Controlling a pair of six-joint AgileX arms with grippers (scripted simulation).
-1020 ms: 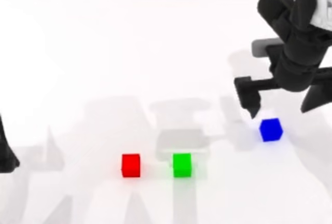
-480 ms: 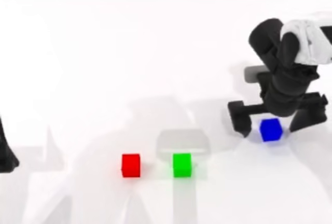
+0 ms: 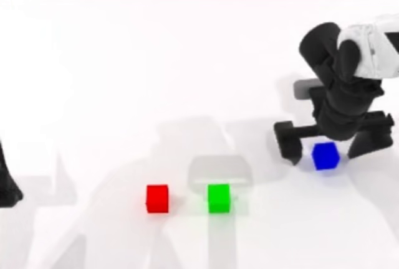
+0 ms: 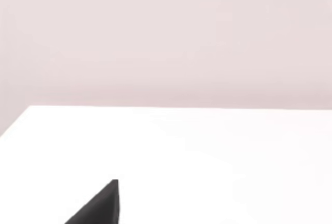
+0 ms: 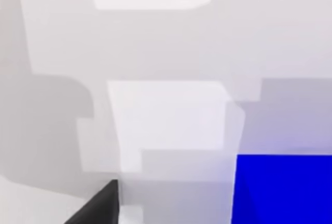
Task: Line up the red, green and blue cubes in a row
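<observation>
The plain white desk carries everything; the left arm is parked at its left edge. The black right pincer is set low at the right, spread open astride the small bright blue cube, not yet gripped. The small red cube and small green cube are aligned nearer the front. An off-centre closure could nudge the blue one askew
</observation>
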